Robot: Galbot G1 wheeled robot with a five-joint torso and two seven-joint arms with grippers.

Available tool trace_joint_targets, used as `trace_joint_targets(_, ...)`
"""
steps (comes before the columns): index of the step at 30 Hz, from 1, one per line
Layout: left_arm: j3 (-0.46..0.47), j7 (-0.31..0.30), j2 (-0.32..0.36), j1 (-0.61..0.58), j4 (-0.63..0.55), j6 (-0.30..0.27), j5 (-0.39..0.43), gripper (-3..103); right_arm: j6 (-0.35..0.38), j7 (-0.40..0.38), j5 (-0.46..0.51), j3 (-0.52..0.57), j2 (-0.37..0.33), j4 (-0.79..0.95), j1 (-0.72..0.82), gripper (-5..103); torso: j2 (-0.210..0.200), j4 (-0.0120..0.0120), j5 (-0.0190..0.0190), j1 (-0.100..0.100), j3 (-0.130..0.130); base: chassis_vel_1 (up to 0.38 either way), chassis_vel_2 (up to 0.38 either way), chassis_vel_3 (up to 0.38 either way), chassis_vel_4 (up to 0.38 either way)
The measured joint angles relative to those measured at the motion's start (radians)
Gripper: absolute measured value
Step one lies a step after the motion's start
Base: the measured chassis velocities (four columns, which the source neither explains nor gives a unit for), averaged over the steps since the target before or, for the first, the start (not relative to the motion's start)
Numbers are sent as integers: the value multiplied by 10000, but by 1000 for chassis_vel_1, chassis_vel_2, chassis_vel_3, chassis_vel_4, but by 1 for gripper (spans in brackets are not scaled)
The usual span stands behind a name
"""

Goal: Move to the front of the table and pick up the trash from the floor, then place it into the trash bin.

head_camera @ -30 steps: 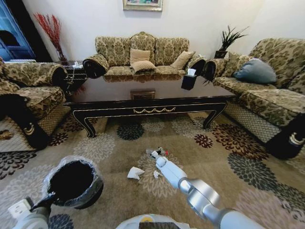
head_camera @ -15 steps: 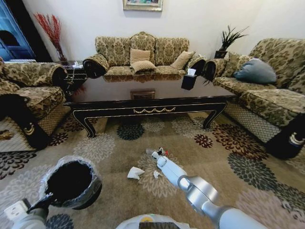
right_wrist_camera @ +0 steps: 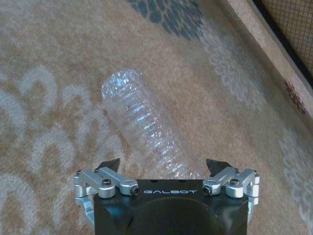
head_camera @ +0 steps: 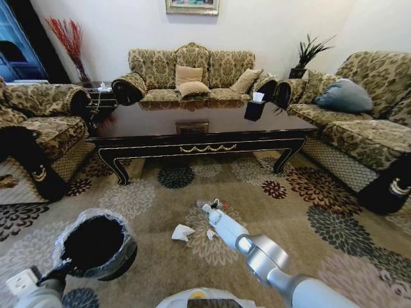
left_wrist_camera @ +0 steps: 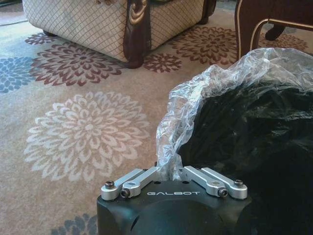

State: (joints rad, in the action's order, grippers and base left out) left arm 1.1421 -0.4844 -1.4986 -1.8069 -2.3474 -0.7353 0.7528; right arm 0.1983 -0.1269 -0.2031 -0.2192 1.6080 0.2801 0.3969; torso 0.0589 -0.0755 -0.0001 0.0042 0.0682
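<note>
My right gripper (head_camera: 209, 206) hangs low over the floor (head_camera: 289, 218) in front of the table (head_camera: 160, 131). It is open, and a clear ribbed plastic bottle (right_wrist_camera: 142, 127) lies on the carpet between its fingertips (right_wrist_camera: 110, 164). In the head view that bottle (head_camera: 200, 203) is partly covered by the gripper. More trash lies nearby: a crumpled white paper wad (head_camera: 182, 232) and a small white scrap (head_camera: 209, 235). My left gripper (left_wrist_camera: 171, 172) is shut on the crinkled liner at the rim of the black trash bin (left_wrist_camera: 254, 142), which shows at the lower left of the head view (head_camera: 96, 245).
Patterned sofas ring the area: one behind the table (head_camera: 192, 77), one on the left (head_camera: 38, 128), one on the right (head_camera: 366, 122). A black tissue box (head_camera: 255, 109) stands on the table. Open carpet stretches between the bin and the bottle.
The right arm has shifted a little to the left, with its gripper staying at the bottle. The bin in my left gripper has barely moved.
</note>
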Motion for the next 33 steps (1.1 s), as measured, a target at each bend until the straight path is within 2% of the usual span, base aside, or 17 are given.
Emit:
trace_joint_targets(1, 1, 0, 1, 0, 0, 0, -2, 2, 71, 28, -16, 25, 1, -1, 0, 92, 0, 0, 0, -1, 0, 0, 0, 0, 0)
trace_joint_targets(3, 5, 0, 4, 0, 0, 0, -1, 2, 145, 43, -40, 47, 1, -2, 0, 92, 0, 0, 0, -1, 0, 0, 0, 0, 0)
trace_joint_targets(7, 31, -7, 15, -44, 1, -1, -3, 2, 430, 89, -266, 204, 11, -34, -53, 71, 0, 1, 0, 0, 0, 0, 0, 0, 0)
trace_joint_targets(10, 31, -7, 17, -56, 4, 0, -2, 2, 439, 99, -314, 231, 11, -60, -84, 65, 1, 1, 0, 0, 0, 0, 0, 0, 0)
trace_joint_targets(14, 41, -7, 45, -88, 6, -1, -1, 2, 439, 196, -422, 240, 9, -100, -107, 44, 2, 1, 1, 0, 0, 0, 0, 0, 0)
trace_joint_targets(15, 41, -7, 45, -88, 6, -1, -1, 2, 439, 196, -422, 240, 9, -100, -107, 44, 2, 1, 1, 0, 0, 0, 0, 0, 0)
trace_joint_targets(19, 63, -8, 81, -94, 8, 0, 0, 2, 259, 375, -487, 193, -1, -56, -26, 31, 2, 0, 0, -1, -1, 0, 0, 0, 0)
trace_joint_targets(21, 63, -9, 83, -95, 8, 0, 0, 2, 236, 387, -498, 189, -7, -50, -17, 31, 3, 1, 0, 0, -1, 0, 0, 0, 0)
trace_joint_targets(23, 59, -17, 93, -120, 8, 0, 2, 2, -17, 538, -473, 180, -196, 185, 136, 22, 3, 1, 0, -1, -1, 0, 0, 0, 0)
trace_joint_targets(26, 40, -20, 105, -133, 7, 0, 2, 2, -312, 710, -292, 217, -384, 470, 248, 21, 3, 0, 0, -1, -1, 0, 0, 0, 0)
trace_joint_targets(28, -38, -20, 127, -116, 7, 0, 8, 2, -1935, 1196, -53, 579, -685, 1015, 388, 21, 2, -2, 4, 0, 2, 0, 0, 0, 0)
trace_joint_targets(29, -93, -24, 134, -85, 7, 0, 2, 2, -2677, 1310, 74, 661, -834, 1353, 427, 21, 2, 4, 4, 0, 1, 0, 0, 0, 0)
trace_joint_targets(30, -137, -24, 136, -65, 7, 0, 2, 2, -3028, 1344, 163, 679, -920, 1557, 448, 21, 2, 4, 4, -1, 0, 0, 0, 0, 0)
trace_joint_targets(31, -137, -24, 136, -65, 7, 0, 2, 2, -3028, 1344, 163, 679, -920, 1557, 448, 21, 2, 4, 4, -1, 0, 0, 0, 0, 0)
trace_joint_targets(33, -318, -22, 136, 3, 19, 0, 6, 2, -4528, 1467, 1037, 556, -1413, 2698, 627, 21, 2, 3, 3, 0, 0, 0, 0, 0, 0)
